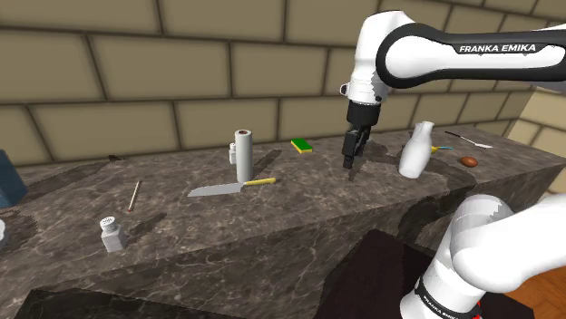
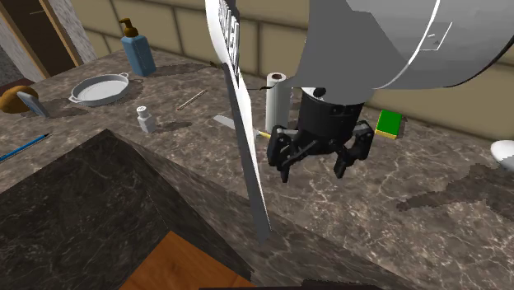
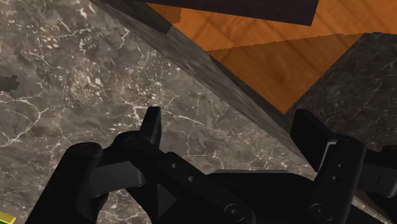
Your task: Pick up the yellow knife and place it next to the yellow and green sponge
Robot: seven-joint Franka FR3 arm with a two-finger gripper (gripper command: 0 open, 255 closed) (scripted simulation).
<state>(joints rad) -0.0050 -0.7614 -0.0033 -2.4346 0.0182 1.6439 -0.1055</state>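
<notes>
Claw (image 2: 313, 175) gapes empty above counter (image 1: 272, 237); one knife (image 1: 231, 188), one sponge (image 1: 302, 145).

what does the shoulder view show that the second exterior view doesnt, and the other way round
Shoulder view adds the knife end to end, grey blade to yellow handle, and a small brown object. Second exterior view adds a grey pan and a blue pencil. Both share the green and yellow sponge, white roll, shaker and the open tool.
</notes>
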